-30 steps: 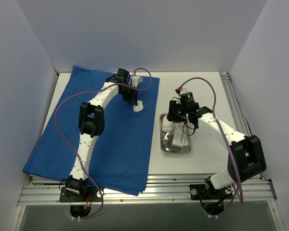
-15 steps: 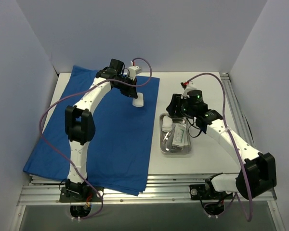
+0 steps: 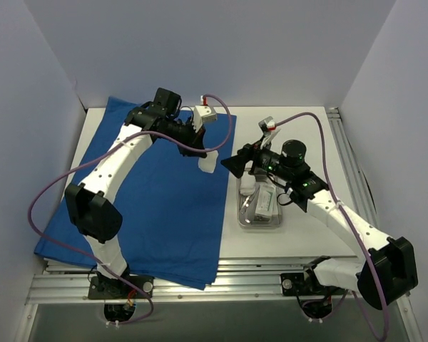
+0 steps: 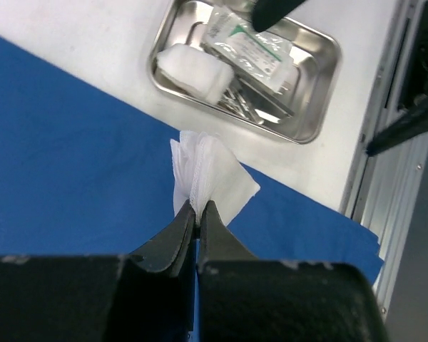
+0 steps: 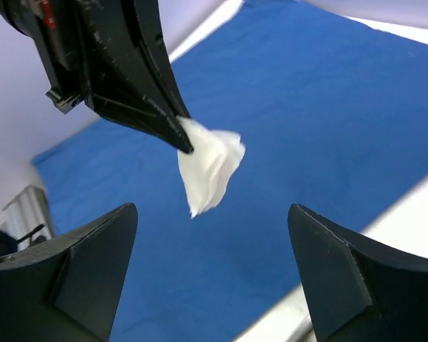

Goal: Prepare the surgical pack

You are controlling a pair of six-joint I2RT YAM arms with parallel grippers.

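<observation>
Our left gripper [image 4: 198, 206] is clamped on a gauze pad [image 4: 212, 178] at one corner, above the 2 o'clock edge of the blue cloth [image 3: 164, 206], with the steel tray [image 3: 260, 225] at 3 o'clock. The pad looks light and limp (easily crumpled), so our right gripper [image 5: 212, 214], jaws apart, should pinch its hanging corner.

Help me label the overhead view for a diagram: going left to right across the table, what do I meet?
Blue cloth sheet → white gauze pad, held up over the sheet's right part → steel tray → metal rail along the table's right side.
</observation>
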